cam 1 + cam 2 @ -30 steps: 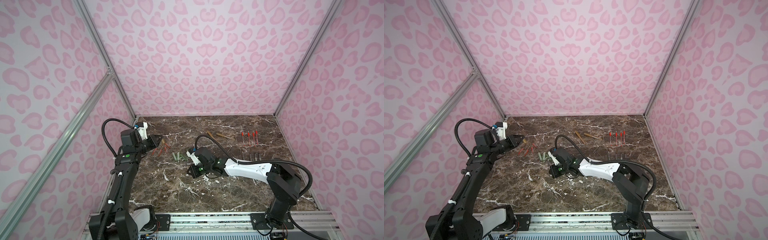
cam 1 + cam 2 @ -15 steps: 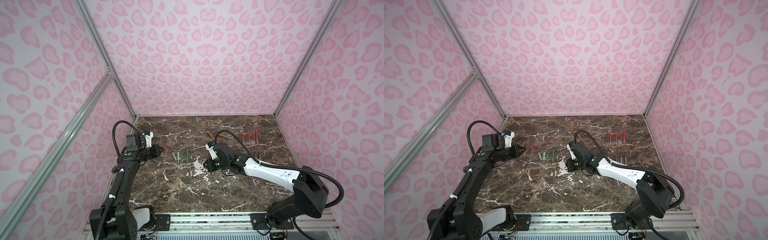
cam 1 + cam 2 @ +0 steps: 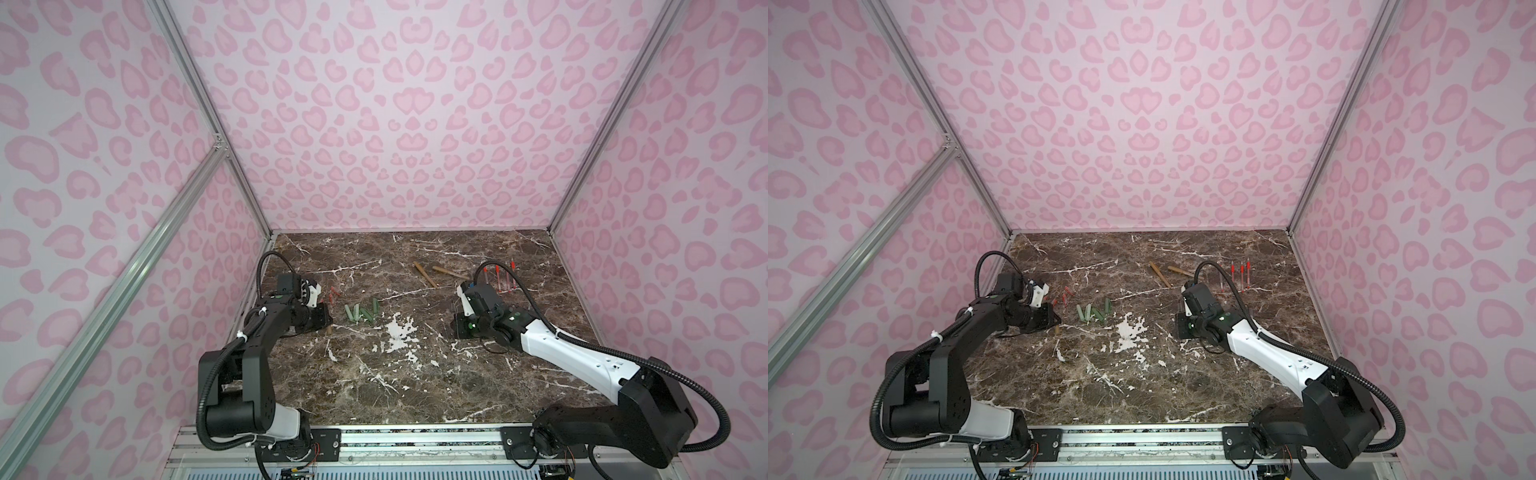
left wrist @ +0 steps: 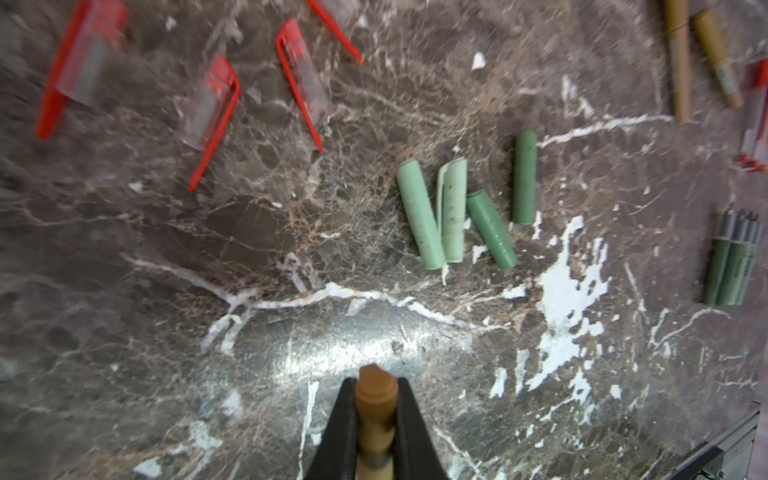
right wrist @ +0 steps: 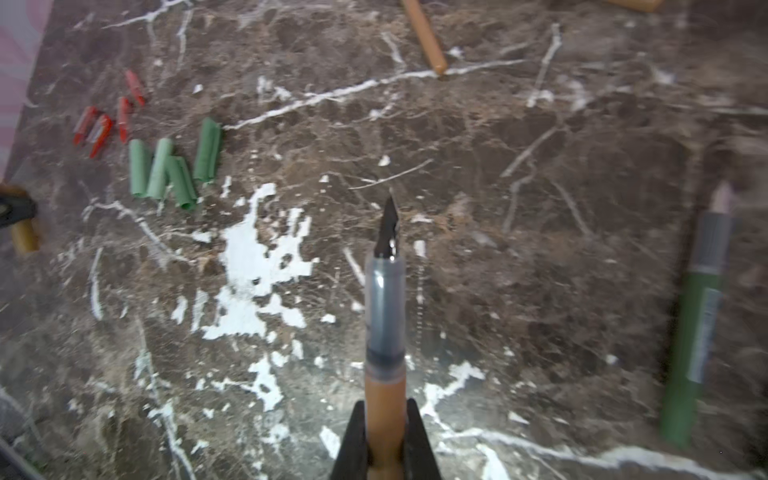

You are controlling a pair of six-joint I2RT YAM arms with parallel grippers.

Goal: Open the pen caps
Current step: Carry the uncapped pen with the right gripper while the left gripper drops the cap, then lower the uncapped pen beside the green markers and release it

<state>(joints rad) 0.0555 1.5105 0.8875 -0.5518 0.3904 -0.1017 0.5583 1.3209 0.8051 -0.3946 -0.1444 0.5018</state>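
A robot test booth: pink-printed walls (image 3: 411,124) on aluminium framing (image 3: 202,95) around a marble tabletop (image 3: 415,374).

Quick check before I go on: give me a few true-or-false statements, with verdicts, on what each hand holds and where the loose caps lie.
1. The left hand is shut on a tan cap. True.
2. The right hand is open and empty. False: it is shut on a tan pen body with its nib bare.
3. Four green caps lie loose on the table. True.
4. The red caps lie beside the right hand. False: they lie near the left hand.
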